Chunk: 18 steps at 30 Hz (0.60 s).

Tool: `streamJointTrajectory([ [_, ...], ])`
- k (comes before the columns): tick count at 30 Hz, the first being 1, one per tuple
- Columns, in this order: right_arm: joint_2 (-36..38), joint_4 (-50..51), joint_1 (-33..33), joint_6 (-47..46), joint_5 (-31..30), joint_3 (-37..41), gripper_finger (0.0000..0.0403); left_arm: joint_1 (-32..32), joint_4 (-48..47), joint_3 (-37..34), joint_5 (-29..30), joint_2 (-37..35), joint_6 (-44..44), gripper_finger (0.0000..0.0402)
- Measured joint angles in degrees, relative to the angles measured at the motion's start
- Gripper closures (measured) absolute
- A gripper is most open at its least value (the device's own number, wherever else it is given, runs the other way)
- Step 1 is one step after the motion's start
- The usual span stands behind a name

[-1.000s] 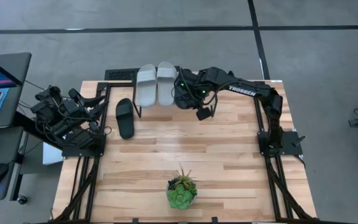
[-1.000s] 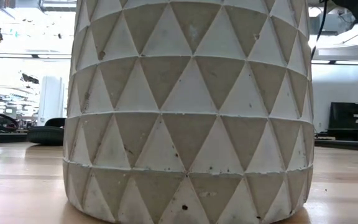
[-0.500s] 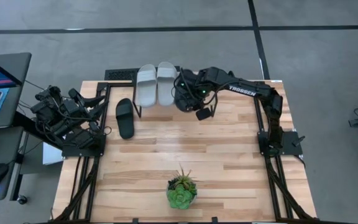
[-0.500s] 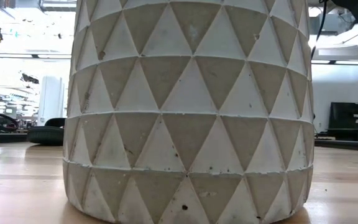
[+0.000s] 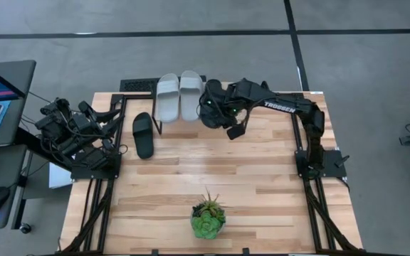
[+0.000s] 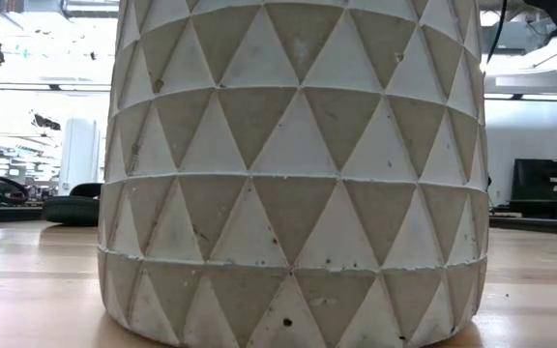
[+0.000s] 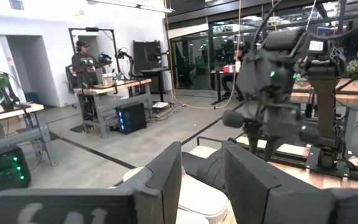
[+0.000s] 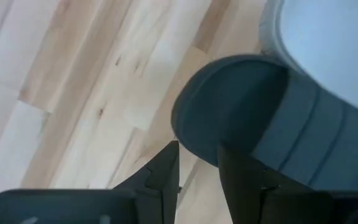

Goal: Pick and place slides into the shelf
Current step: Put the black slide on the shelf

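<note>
High view: three slides up on the shelf (image 5: 164,129), one black slide on the desk (image 5: 262,171).
Two light grey slides (image 5: 179,96) lie side by side on the shelf at the desk's far edge, a black slide (image 5: 213,99) just beside them under the right pincer (image 5: 219,114); the other black slide (image 5: 142,134) lies flat on the desk near the folded left arm, and a potted plant (image 5: 208,217) stands at the near edge.
Low view: the plant's triangle-patterned pot (image 6: 298,164) fills the frame, with the black slide (image 6: 71,208) low behind it.
Left wrist view: the left pincer (image 7: 201,180) stands narrowly parted, empty.
Right wrist view: the right pincer (image 8: 197,171) has its jaws slightly apart, next to the black slide's (image 8: 272,118) rounded end; I cannot tell if they touch it.
</note>
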<state>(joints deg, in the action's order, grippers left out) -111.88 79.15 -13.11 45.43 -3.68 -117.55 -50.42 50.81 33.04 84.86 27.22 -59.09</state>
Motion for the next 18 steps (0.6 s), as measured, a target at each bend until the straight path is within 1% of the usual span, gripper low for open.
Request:
streamJointTrajectory([
  [4,0.66,-0.09,1.62,-2.57,-0.7,-4.62,0.0301,-0.02,0.03,0.01,0.02,0.0,-0.38,0.0299],
  [9,1.49,-0.07,2.35,-10.34,-0.9,-13.08,0.0301,-0.02,-0.71,2.63,3.62,0.0,1.01,0.0299],
  [12,2.15,0.37,2.4,-15.62,-0.9,-17.51,0.0301,0.0,-1.47,4.92,4.56,0.0,3.03,0.0299],
  [14,4.66,-1.08,2.63,-17.65,-0.91,-16.57,0.0302,0.0,-2.43,6.63,5.05,0.0,3.27,0.0299],
  [18,8.65,0.93,3.3,-21.93,-0.9,-16.18,0.0312,-0.01,-4.65,9.53,5.2,0.0,4.76,0.0299],
])
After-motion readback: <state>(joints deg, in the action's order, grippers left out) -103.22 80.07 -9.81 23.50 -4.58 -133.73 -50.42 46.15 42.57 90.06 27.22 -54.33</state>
